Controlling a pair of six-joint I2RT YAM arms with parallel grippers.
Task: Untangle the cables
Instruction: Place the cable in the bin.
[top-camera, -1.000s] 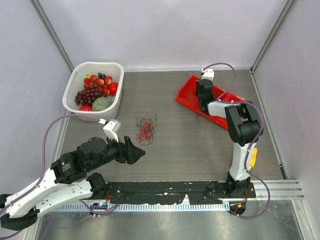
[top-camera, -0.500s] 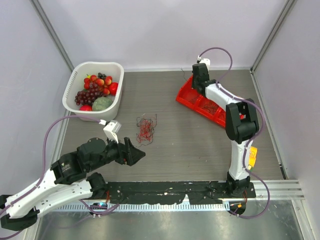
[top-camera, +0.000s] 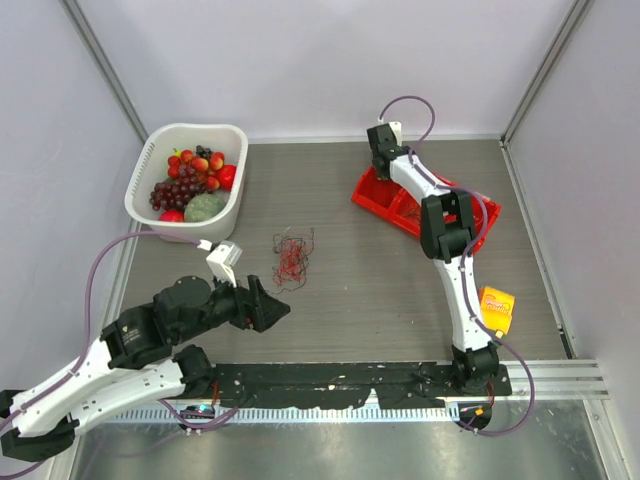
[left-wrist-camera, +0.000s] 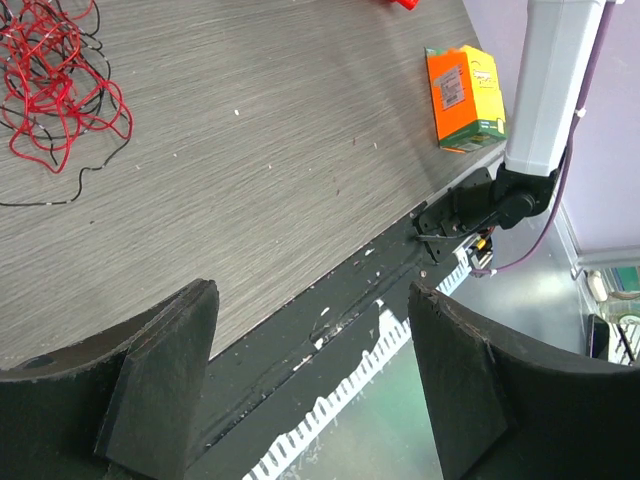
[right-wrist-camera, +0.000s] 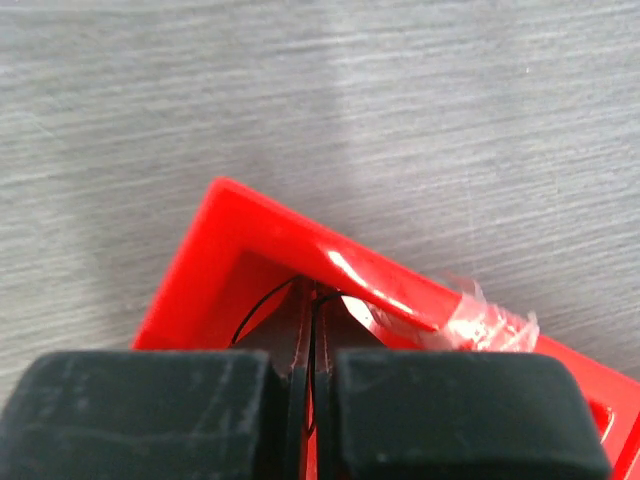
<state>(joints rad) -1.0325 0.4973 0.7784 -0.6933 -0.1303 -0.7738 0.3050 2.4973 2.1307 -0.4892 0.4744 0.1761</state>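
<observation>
The cables (top-camera: 292, 257) lie as a small red and dark tangle of thin wires on the table; the left wrist view has them at its top left (left-wrist-camera: 50, 80). My left gripper (top-camera: 275, 305) hovers near the front edge, just short of the tangle, open and empty (left-wrist-camera: 312, 295). My right gripper (top-camera: 378, 168) is far back at the left corner of a red tray (top-camera: 372, 198). Its jaws are shut (right-wrist-camera: 313, 300) on one thin black wire (right-wrist-camera: 262, 300) that loops out over the tray's corner (right-wrist-camera: 260, 225).
A white basket (top-camera: 232, 135) of fruit stands at the back left. An orange box (top-camera: 496, 308) lies at the right, near the right arm's base (left-wrist-camera: 463, 95). Enclosure walls stand on three sides. A black rail (top-camera: 350, 380) runs along the near edge.
The right arm has lowered and turned its gripper at the tray's far-left corner, uncovering the orange box. The left arm and the tangle have not moved.
</observation>
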